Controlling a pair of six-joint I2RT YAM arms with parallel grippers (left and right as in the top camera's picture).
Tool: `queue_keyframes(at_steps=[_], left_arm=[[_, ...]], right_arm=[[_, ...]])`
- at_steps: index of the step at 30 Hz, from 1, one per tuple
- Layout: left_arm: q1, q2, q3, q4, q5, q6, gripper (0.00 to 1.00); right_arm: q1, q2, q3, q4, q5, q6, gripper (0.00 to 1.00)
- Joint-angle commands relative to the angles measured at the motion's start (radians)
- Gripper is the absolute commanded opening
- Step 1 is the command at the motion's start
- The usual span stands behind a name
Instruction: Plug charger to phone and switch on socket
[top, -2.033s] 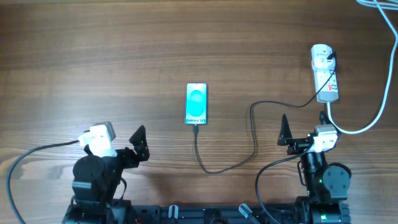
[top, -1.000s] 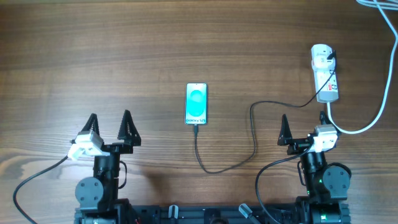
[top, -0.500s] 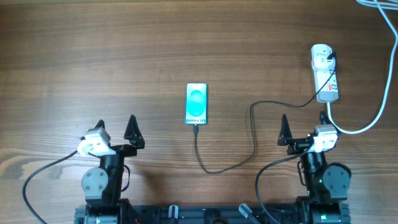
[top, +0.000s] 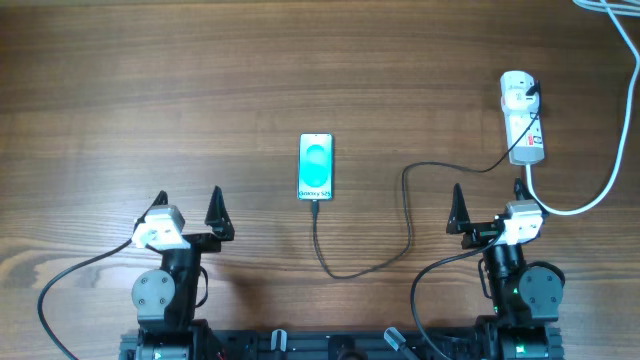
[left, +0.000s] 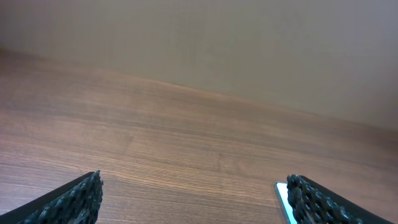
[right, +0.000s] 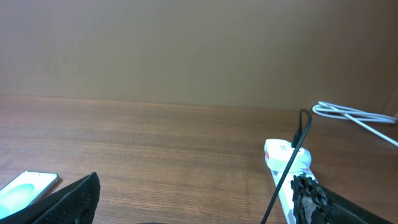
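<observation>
The phone (top: 316, 167) lies flat mid-table, its screen lit cyan. The charger (top: 408, 215), a thin black cable, meets the phone's lower edge, loops toward the front and runs up to the white socket (top: 522, 125) at the back right, where a black plug sits. My left gripper (top: 188, 204) is open, raised at the front left, with nothing between its fingers. My right gripper (top: 488, 196) is open at the front right, just below the socket. The left wrist view catches the phone's edge (left: 282, 198) beside the right finger. The right wrist view shows the phone (right: 26, 186) and socket (right: 283, 155).
A thicker white cord (top: 600, 190) leaves the socket's near end, curves right and runs off the top right corner (right: 354, 114). Black arm cables trail at the front left (top: 60, 265) and beside the right arm's base. Bare wooden table (top: 200, 90) surrounds the phone.
The left arm has swung from facing right to facing forward, then shifted slightly right. The right arm, phone, charger and socket have stayed in place.
</observation>
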Motion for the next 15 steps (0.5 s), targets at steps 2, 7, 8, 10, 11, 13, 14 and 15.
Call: queue_keyframes(at_steps=[2,7,8,10,11,13,14,15], left_arm=[[0.001,-0.011,-0.003,-0.009,0.005,0.102,1.00],[0.000,-0.011,-0.003,-0.009,-0.011,0.119,1.00],[0.000,-0.011,-0.003,-0.009,-0.015,0.119,1.00],[0.001,-0.011,-0.003,-0.008,-0.026,0.119,1.00],[0.001,-0.011,-0.003,-0.008,-0.037,0.118,1.00],[0.000,-0.011,-0.003,-0.005,-0.065,0.116,1.00],[0.000,-0.011,-0.003,-0.003,-0.089,0.114,1.00],[0.000,-0.011,-0.003,0.000,-0.124,0.094,1.00]], right_arm=[[0.006,-0.012,-0.002,0.002,0.013,-0.011,1.00],[0.006,-0.012,-0.002,0.002,0.013,-0.011,1.00],[0.006,-0.012,-0.002,0.002,0.013,-0.010,1.00],[0.006,-0.012,-0.002,0.002,0.013,-0.011,1.00],[0.006,-0.012,-0.002,0.002,0.013,-0.011,1.00],[0.006,-0.012,-0.002,0.002,0.013,-0.011,1.00],[0.006,-0.012,-0.002,0.002,0.013,-0.011,1.00],[0.006,-0.012,-0.002,0.002,0.013,-0.010,1.00]])
